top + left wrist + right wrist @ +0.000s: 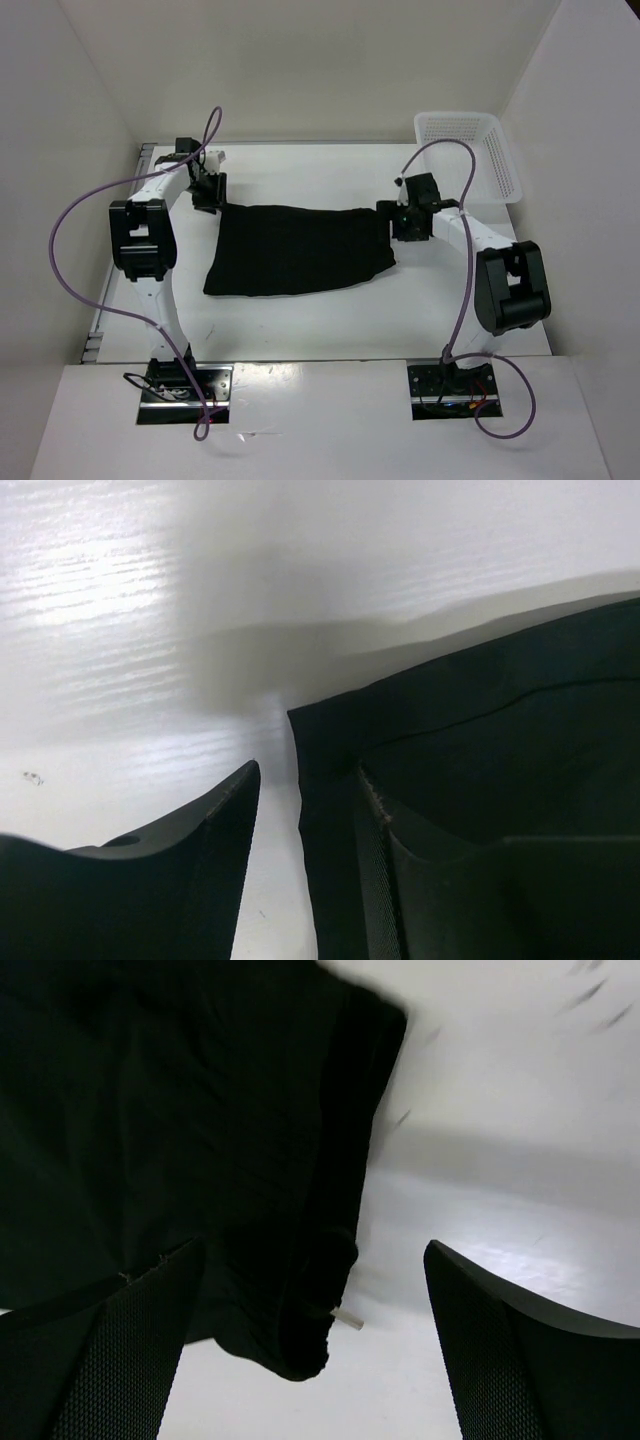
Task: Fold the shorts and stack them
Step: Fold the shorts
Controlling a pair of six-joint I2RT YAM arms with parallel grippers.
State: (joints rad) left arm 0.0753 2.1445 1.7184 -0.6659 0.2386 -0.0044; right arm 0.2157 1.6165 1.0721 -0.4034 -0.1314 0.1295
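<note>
The black shorts (300, 250) lie folded flat in the middle of the white table (300, 330). My left gripper (208, 190) is at their far left corner. In the left wrist view its jaws (308, 770) stand apart, the shorts' corner (450, 730) lies between them, and bare table shows beside the left finger (200, 860). My right gripper (398, 215) is at the far right corner. Its jaws (313, 1247) are wide open over the bunched edge of the shorts (250, 1160) and grip nothing.
A white mesh basket (470, 150) stands at the back right, against the enclosure wall. White walls close in the table on the left, back and right. Purple cables loop off both arms. A small white stub (348, 1318) sticks out of the shorts' corner.
</note>
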